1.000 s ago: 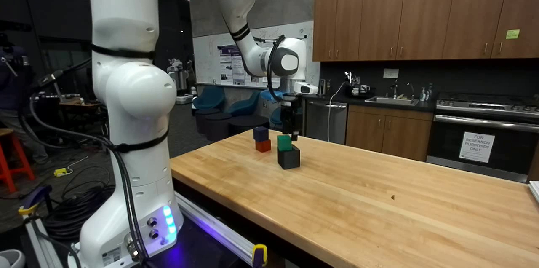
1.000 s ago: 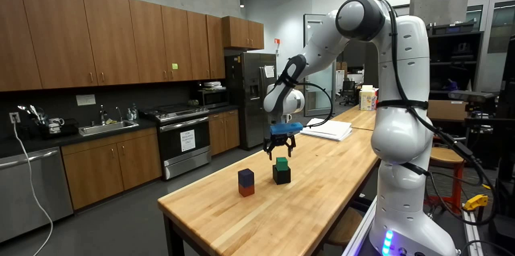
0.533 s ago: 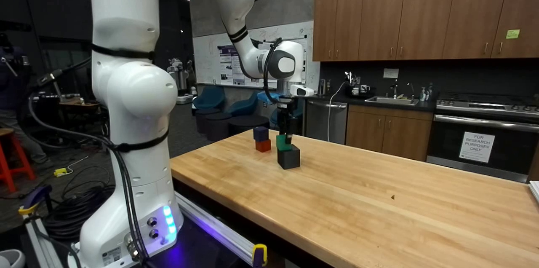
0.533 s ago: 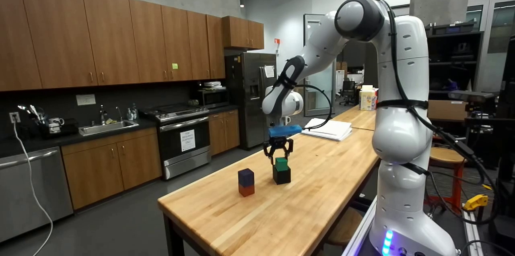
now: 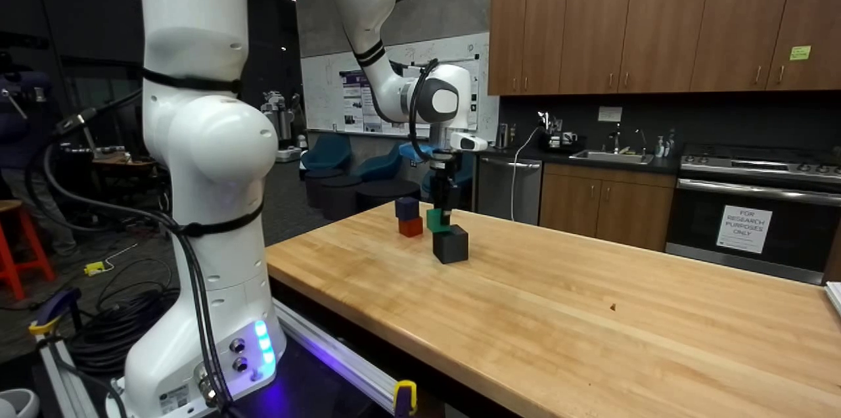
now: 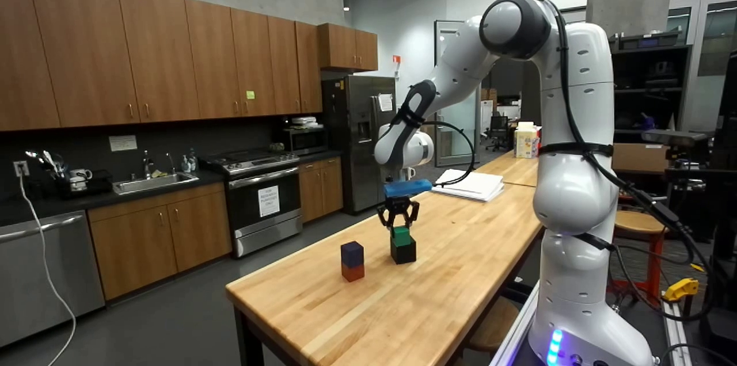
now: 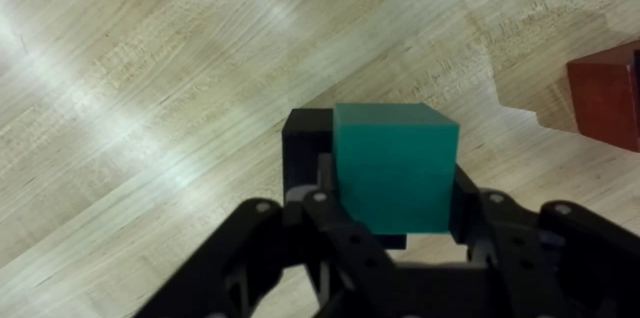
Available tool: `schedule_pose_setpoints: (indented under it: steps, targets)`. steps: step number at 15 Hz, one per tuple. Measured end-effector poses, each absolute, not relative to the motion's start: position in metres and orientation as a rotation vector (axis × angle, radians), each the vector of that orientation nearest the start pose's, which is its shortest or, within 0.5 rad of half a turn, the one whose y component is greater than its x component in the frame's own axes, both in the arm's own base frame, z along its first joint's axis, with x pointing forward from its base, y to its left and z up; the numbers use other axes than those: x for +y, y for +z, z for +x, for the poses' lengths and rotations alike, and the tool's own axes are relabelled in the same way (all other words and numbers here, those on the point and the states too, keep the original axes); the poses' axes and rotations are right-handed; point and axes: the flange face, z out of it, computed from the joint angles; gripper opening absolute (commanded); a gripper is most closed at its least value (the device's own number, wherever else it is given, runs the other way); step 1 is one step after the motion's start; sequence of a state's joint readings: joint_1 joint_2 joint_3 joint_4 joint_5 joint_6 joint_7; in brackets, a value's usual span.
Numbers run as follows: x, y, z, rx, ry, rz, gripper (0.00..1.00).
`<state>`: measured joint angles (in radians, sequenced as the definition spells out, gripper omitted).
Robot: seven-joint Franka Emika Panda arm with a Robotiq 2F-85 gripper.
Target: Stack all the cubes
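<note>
My gripper (image 7: 395,185) points down, its two fingers pressed against opposite sides of the green cube (image 7: 395,173). In the wrist view that cube sits off-centre over the larger black cube (image 7: 306,150), covering much of it and overhanging one side. In both exterior views the green cube (image 5: 434,221) (image 6: 401,236) is at the top of the black cube (image 5: 451,245) (image 6: 403,251); whether they touch I cannot tell. Beside them a dark blue cube (image 5: 407,208) (image 6: 352,253) rests on a red cube (image 5: 410,227) (image 6: 352,271). The wrist view catches only part of the red cube (image 7: 605,98).
All the cubes are near one end of the wooden table (image 5: 558,313) (image 6: 368,320). The blue-and-red pair stands a short gap from the black cube. A stack of white paper (image 6: 469,185) lies farther along the table.
The gripper has come down and its fingers have closed on the green cube. That cube has shifted sideways on the black cube, toward the blue-and-red pair. That pair has not moved.
</note>
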<state>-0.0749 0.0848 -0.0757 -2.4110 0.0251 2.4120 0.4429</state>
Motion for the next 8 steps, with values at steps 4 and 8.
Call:
schedule_pose_setpoints:
  steps: [4, 8]
  targets:
    - [-0.051, 0.282, 0.475, 0.933, 0.202, -2.943, 0.24]
    - [-0.019, 0.316, 0.468, 0.872, 0.28, -2.821, 0.24]
